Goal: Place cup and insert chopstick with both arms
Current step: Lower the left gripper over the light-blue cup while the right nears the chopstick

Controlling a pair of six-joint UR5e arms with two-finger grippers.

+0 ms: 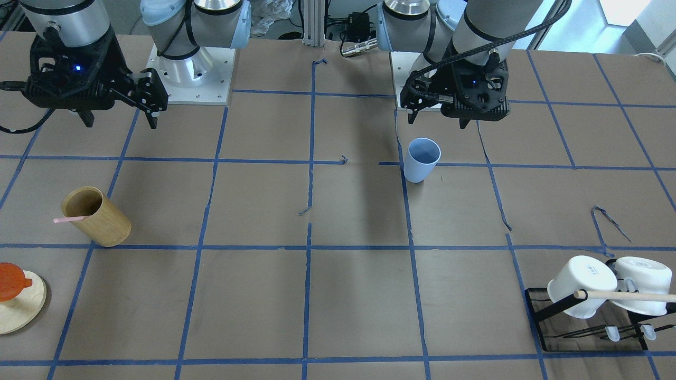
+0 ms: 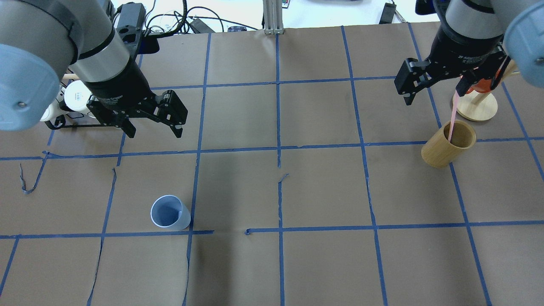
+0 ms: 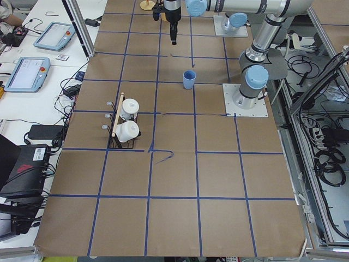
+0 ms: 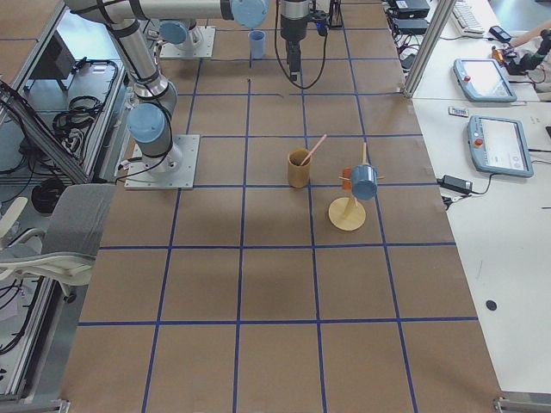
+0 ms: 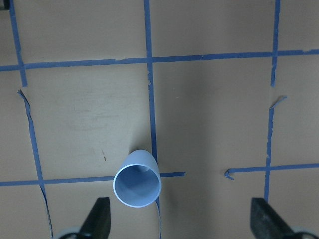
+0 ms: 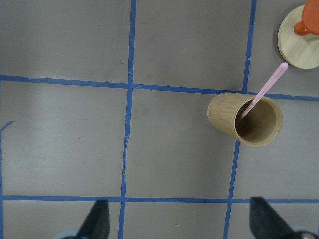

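The light blue cup (image 1: 421,158) stands upright and empty on the brown table; it also shows in the overhead view (image 2: 170,212) and the left wrist view (image 5: 137,185). My left gripper (image 2: 154,131) hangs open and empty above the table, beyond the cup, not touching it. The pink chopstick (image 2: 454,114) leans inside a tan bamboo cylinder (image 2: 447,146), its upper end sticking out over the rim (image 6: 264,93). My right gripper (image 2: 437,91) is open and empty, high above and beside the cylinder.
A black rack (image 1: 549,311) with two white mugs (image 1: 581,285) and a wooden rod (image 1: 628,296) stands on my left side. A round wooden stand (image 2: 478,108) bearing an orange cup (image 1: 10,282) stands beside the bamboo cylinder. Blue tape lines grid the table.
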